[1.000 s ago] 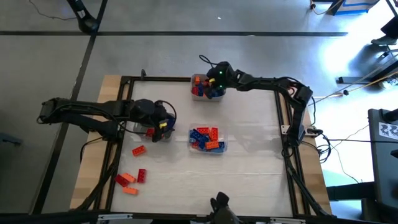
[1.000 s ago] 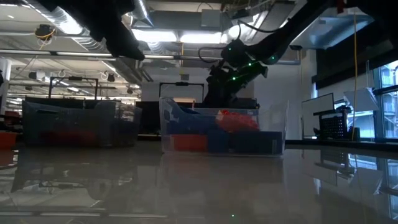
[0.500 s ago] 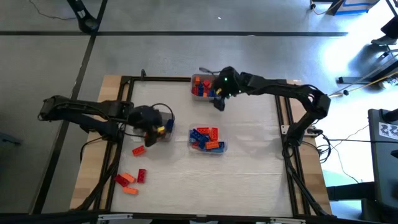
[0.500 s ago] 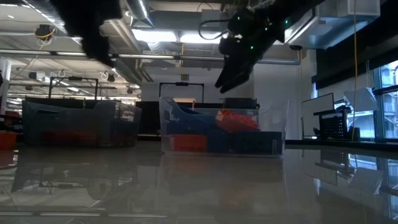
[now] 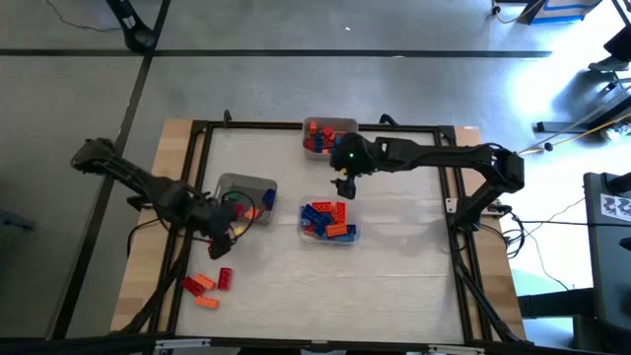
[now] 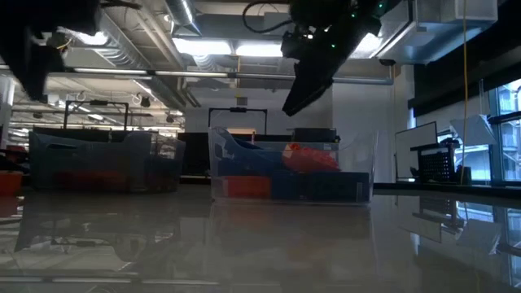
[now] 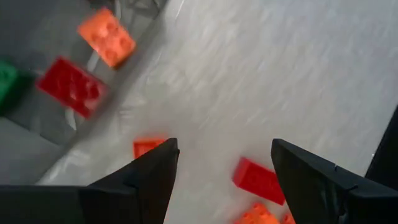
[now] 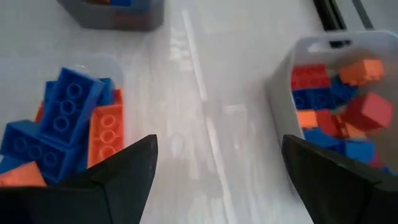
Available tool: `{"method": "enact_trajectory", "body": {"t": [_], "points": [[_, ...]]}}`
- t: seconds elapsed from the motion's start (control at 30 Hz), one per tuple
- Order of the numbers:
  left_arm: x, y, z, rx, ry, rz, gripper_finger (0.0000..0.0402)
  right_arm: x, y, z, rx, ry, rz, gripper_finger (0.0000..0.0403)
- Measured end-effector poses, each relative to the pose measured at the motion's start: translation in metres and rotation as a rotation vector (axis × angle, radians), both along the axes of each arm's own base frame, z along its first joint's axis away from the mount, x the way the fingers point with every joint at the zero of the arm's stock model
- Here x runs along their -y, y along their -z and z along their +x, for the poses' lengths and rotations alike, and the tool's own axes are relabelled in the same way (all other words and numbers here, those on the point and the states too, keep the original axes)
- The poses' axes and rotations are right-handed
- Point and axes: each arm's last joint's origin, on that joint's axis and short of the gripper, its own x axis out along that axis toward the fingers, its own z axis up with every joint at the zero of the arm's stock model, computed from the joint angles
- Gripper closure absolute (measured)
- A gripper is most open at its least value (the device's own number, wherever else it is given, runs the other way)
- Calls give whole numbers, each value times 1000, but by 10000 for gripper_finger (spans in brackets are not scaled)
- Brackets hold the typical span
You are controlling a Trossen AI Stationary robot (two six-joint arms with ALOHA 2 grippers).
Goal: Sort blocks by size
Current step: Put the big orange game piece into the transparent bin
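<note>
On the left of the table, a few loose blocks (image 5: 207,286), red and orange, lie on the near-left part of the surface. The left gripper (image 5: 225,242) hangs above the table just near of the left tray (image 5: 229,184), between that tray and the loose pile. Its wrist view shows the fingers spread wide with nothing between them, a red brick (image 7: 259,180) and an orange one (image 7: 148,147) lying on the table below.

In the middle sits the centre tray (image 5: 354,235) holding long blue and orange blocks. Farther back, the far tray (image 5: 340,123) holds a mixed heap of red, orange and blue ones.

The right gripper (image 5: 344,183) hovers between those 2 trays, fingers open and empty; its wrist view shows both trays on either side of bare table.

Judging by this, the right arm is between picks, while the left arm is on approach to the unsorted pile. The next move likely calls for the left gripper to descend over 1 loose brick, align its fingers across the brick's short sides, and close.
</note>
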Motion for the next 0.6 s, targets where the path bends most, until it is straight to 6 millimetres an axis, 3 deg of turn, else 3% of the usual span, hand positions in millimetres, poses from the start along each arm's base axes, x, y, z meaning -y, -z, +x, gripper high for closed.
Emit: {"method": "enact_trajectory", "body": {"t": [0.17, 0.37, 0.6], "points": [[10, 20, -12, -70, -50, -10, 155, -3, -7, -11, -36, 44, 10, 62], [20, 45, -24, -134, -148, -46, 155, -5, -1, -19, -135, 51, 38, 62], [14, 68, -34, -186, -143, 39, 155, -5, 0, -19, -144, 49, 44, 62]]}}
